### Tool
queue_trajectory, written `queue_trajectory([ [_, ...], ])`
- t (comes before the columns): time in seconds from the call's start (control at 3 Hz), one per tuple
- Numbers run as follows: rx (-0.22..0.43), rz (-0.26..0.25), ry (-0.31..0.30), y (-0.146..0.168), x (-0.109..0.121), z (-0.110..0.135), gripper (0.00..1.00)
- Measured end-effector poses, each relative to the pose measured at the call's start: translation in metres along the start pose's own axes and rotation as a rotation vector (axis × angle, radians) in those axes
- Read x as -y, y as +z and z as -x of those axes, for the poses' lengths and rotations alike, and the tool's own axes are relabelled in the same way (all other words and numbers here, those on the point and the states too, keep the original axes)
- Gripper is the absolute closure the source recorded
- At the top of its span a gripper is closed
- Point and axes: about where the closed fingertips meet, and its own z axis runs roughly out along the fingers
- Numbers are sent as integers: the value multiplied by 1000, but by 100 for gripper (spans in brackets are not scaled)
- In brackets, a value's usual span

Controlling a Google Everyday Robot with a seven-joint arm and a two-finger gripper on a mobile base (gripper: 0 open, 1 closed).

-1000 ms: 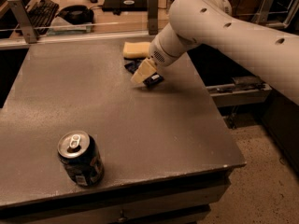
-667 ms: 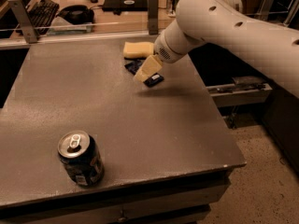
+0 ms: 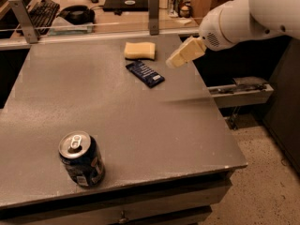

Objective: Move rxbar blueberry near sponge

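Grey tabletop fills most of the camera view, with a low rail and a desk cluttered with a keyboard behind it, and speckled floor off to the right. At the near left corner stands a blue soda can, upright and well apart from everything that matters here.

At the far end of the table the sponge lies flat, and the rxbar blueberry lies just in front of it, angled slightly, very close to the sponge. I cannot make out whether the two actually touch.

What has changed is the arm. A second ago the gripper was down at the bar, right beside the sponge. Now it has lifted away and swung to the right, and hangs in the air above the table's right edge, clear of both things. It carries nothing. Whether it is spread or pressed together I cannot tell from this angle.

I read that as the release already made: the bar rests on the table on its own, next to the sponge, so the task looks complete to me. All that remains, in my judgement, is to draw the arm back without sweeping low over the bar and knocking it away.
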Motion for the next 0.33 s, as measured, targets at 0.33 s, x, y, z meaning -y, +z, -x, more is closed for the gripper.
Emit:
queue_trajectory([
  [0.33, 0, 1, 2, 1, -1, 1, 0],
])
